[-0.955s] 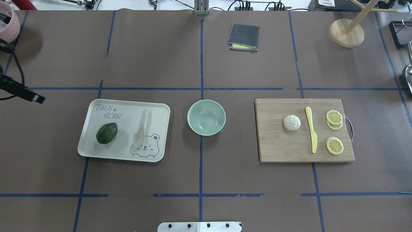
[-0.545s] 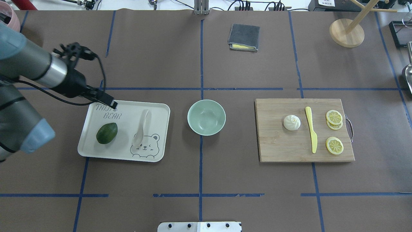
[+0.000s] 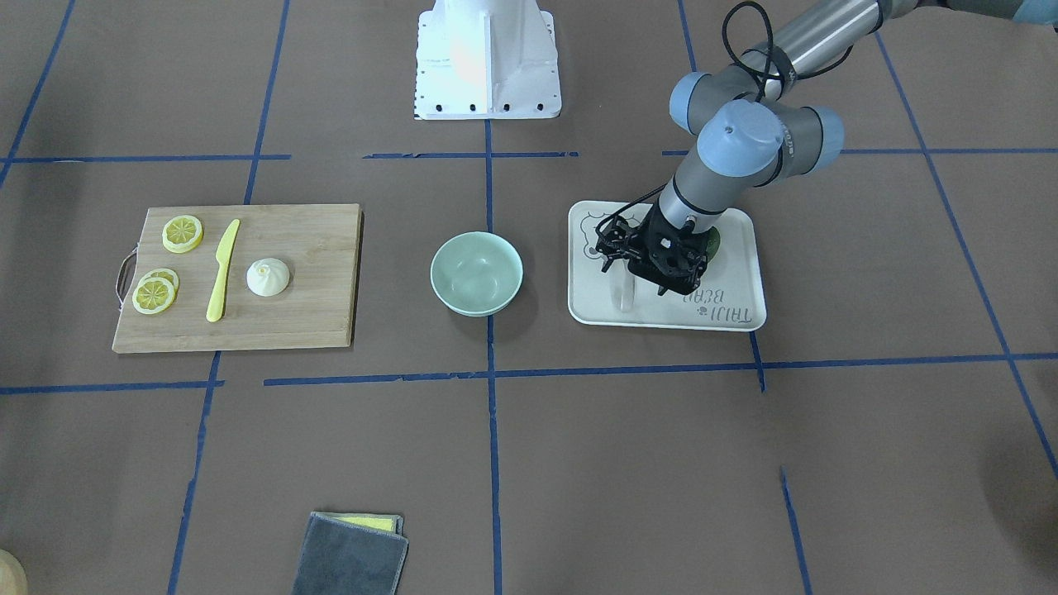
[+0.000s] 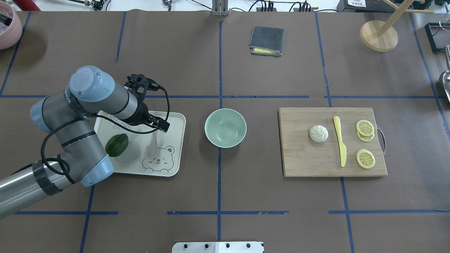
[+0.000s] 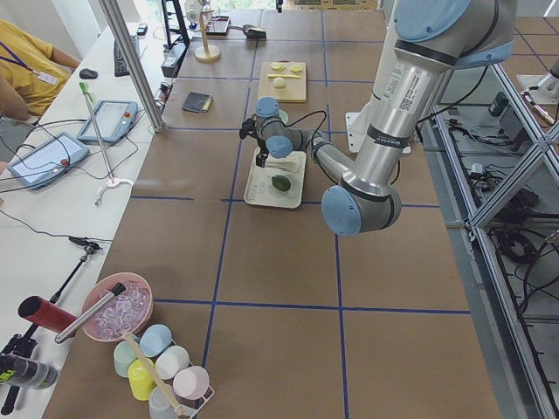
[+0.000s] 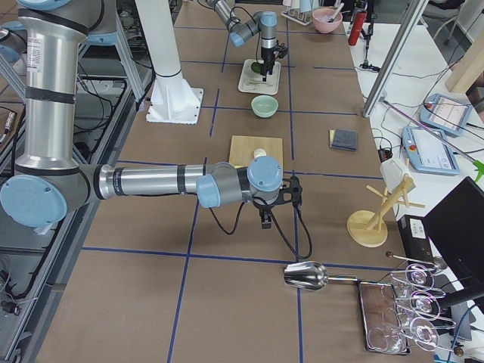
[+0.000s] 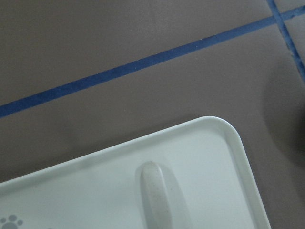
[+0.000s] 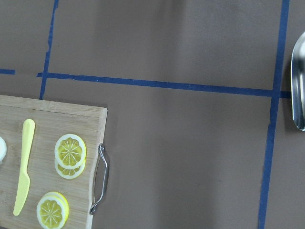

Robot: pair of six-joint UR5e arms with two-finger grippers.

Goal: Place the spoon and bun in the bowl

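The pale spoon (image 4: 152, 150) lies on the cream tray (image 4: 175, 140), scoop toward the robot. My left gripper (image 4: 162, 125) hangs over the spoon's handle, which shows just below it in the left wrist view (image 7: 159, 195). Its jaws look open and hold nothing. The mint-green bowl (image 4: 225, 128) stands empty at the table's centre. The white bun (image 4: 319, 133) sits on the wooden cutting board (image 4: 309, 158). My right gripper (image 6: 266, 219) shows only in the exterior right view, above the table beyond the board's handle end. It is wide open.
A dark green avocado (image 4: 117, 144) lies on the tray beside the arm's elbow. A yellow knife (image 4: 340, 142) and lemon slices (image 4: 365, 128) share the board. A folded grey cloth (image 4: 266, 40) and a wooden stand (image 4: 378, 35) are at the back. A metal scoop (image 8: 298, 81) lies far right.
My left arm has swung in from the table's left edge, across the tray's far corner, until its gripper is over the spoon's handle. Nothing else has moved.
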